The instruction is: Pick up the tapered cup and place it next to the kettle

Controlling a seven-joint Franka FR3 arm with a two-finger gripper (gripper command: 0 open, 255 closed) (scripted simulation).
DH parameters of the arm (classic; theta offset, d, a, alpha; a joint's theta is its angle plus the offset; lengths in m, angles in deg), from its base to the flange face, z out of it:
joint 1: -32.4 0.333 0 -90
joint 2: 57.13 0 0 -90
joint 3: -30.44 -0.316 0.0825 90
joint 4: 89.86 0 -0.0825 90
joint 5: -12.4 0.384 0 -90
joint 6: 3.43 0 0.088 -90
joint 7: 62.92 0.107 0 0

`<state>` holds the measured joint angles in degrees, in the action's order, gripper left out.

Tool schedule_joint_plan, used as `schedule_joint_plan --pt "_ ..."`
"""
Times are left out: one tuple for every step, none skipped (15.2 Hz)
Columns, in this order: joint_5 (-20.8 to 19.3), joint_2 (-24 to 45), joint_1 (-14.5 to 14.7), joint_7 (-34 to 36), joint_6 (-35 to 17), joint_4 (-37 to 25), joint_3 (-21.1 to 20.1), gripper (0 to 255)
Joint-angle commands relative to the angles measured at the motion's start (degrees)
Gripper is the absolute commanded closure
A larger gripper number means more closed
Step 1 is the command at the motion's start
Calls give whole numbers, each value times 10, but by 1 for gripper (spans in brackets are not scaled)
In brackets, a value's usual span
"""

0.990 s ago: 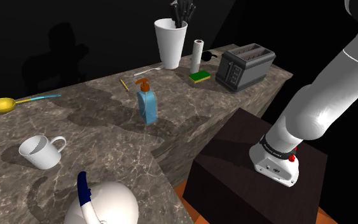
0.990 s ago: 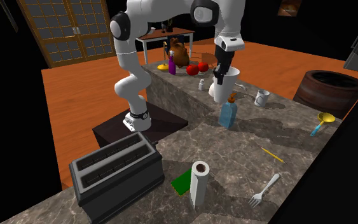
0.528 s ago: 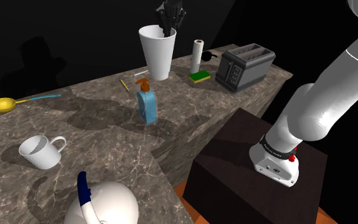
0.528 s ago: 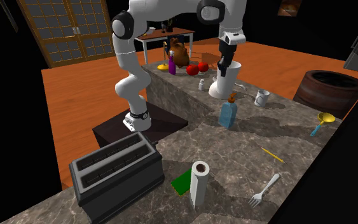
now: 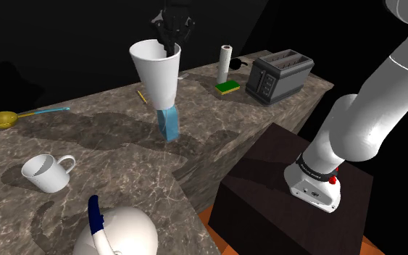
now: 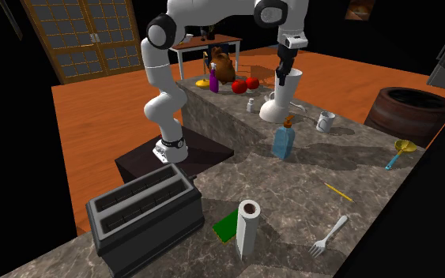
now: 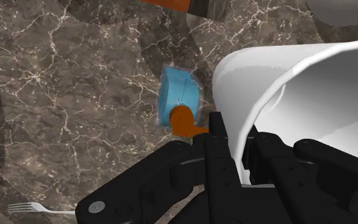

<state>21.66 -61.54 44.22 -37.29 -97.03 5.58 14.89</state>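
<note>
Clenched on the rim of the white tapered cup (image 5: 159,72), one finger inside and one outside, the gripper (image 5: 169,45) holds it in the air above the blue soap bottle (image 5: 169,124). From the shoulder view's left there is a yellow scoop (image 5: 1,119) toward the far edge, a white mug (image 5: 46,172), and the white kettle (image 5: 126,230) with its dark blue handle at the near edge. Then comes the lifted cup, and to its right the paper roll (image 5: 225,64), green sponge (image 5: 229,88) and grey toaster (image 5: 278,74). A second ago the cup hung beside the paper roll. It has since swung leftward and now hides the bottle's pump. I judge the carry about half done, since the kettle lies nearer and further left. No label or writing can be read on anything.
</note>
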Motion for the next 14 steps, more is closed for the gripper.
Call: schedule_joint_plan --pt "-3 11 12 28 -4 -11 -15 255" --pt "-6 18 19 43 -6 -18 -23 255" --pt "-9 26 26 58 -7 -27 -31 255" --pt "-12 34 33 73 -8 -36 -39 255" --pt "-16 44 40 88 -8 -46 -47 255" --pt "-21 53 48 103 -9 -57 -54 255" --pt "-26 64 56 119 -9 -68 -61 255" --pt "-31 75 64 134 -9 -81 -69 255" --pt "-38 88 72 150 -8 -95 -76 255" --pt "-45 100 81 165 -7 -109 -83 255" --pt "-52 114 91 181 -5 -125 -89 255" --pt "-64 135 105 203 -2 -150 -98 255" --pt "-62 132 105 201 -10 -139 -97 255" --pt "-61 130 104 200 -19 -128 -96 255"
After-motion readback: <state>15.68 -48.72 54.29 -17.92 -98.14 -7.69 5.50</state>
